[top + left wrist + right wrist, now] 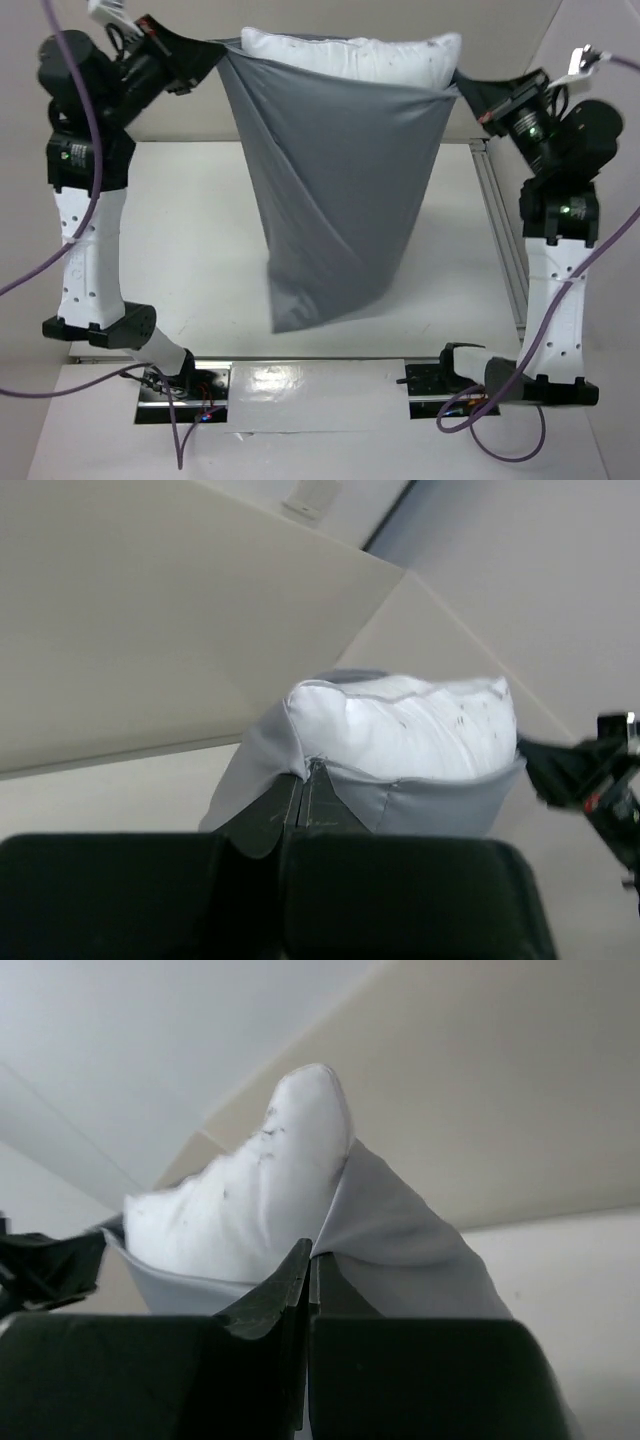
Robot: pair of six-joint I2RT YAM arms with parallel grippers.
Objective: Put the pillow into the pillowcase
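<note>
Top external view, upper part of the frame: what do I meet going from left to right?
left gripper, pinching the left corner → pillowcase, hanging mouth up, with the pillow poking out of its top → right gripper, pinching the right corner

Two black-and-white arms, each trailing purple cable.

The left arm (90, 250) and right arm (560, 280) each have a white link dotted with small holes, set between black joint housings. A small green light (68, 152) glows on the black section above. A purple cable (85, 110) loops along each arm. The bases sit on metal plates (185, 385) at the near edge. On the left gripper (307, 770) and right gripper (309, 1255) the jaws are matte black wedges, thin and scuffed at the tips.
</note>
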